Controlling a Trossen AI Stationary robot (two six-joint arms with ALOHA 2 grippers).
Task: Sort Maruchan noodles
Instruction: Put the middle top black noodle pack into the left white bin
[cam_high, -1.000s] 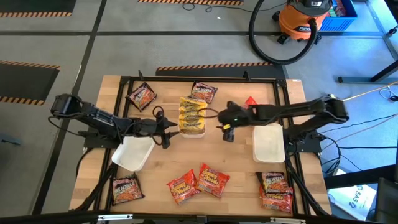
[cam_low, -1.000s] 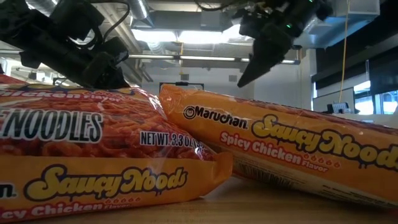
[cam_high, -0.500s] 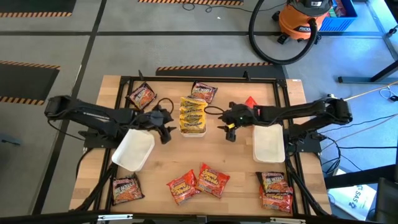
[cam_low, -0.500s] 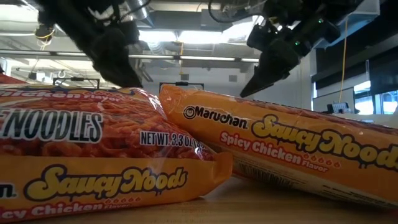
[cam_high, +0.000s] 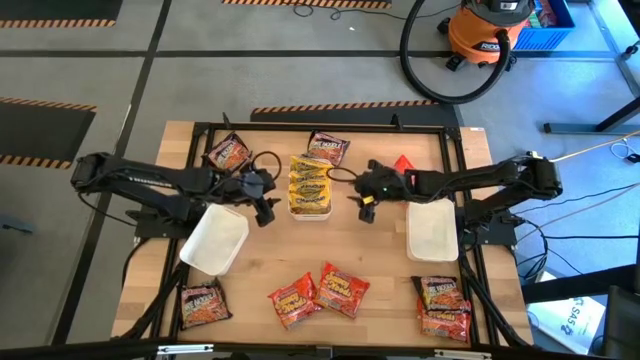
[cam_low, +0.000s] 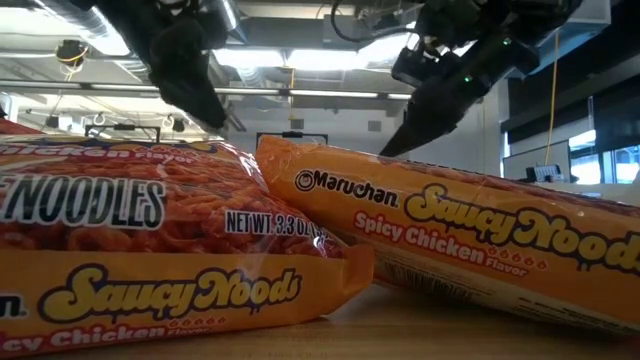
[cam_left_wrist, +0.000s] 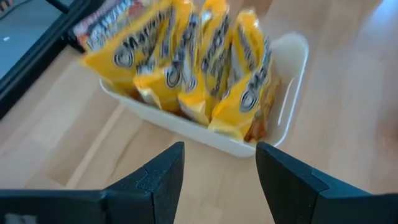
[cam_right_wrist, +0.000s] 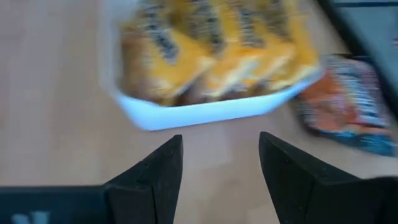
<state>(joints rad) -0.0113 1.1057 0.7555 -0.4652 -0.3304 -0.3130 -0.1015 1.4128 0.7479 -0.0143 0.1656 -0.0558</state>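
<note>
Grey workshop floor with hazard-striped tape surrounds a wooden table (cam_high: 390, 250); an orange shop vacuum (cam_high: 488, 30) stands at the upper right of the high view. At the table's centre, a white tray (cam_high: 310, 213) holds yellow packets (cam_high: 309, 184) standing on edge. Two empty white trays lie to either side: one (cam_high: 214, 240) at centre left, tilted, and one (cam_high: 432, 230) at centre right. Dark packets lie near the top edge (cam_high: 229, 154) (cam_high: 328, 147), with another (cam_high: 203, 303) at lower left. Red-orange packets (cam_high: 320, 290) lie at lower centre, and a further stack (cam_high: 443, 305) at lower right. A small red object (cam_high: 403, 162) sits beside the right arm. The left gripper (cam_high: 264, 207) hovers just left of the filled tray, the right gripper (cam_high: 365, 208) just right of it. Both pairs of jaws stand apart and empty, facing the yellow packets from opposite sides, and nothing lies between the fingers. In the low view, two red-orange packets fill the foreground, hiding the tray.
</note>
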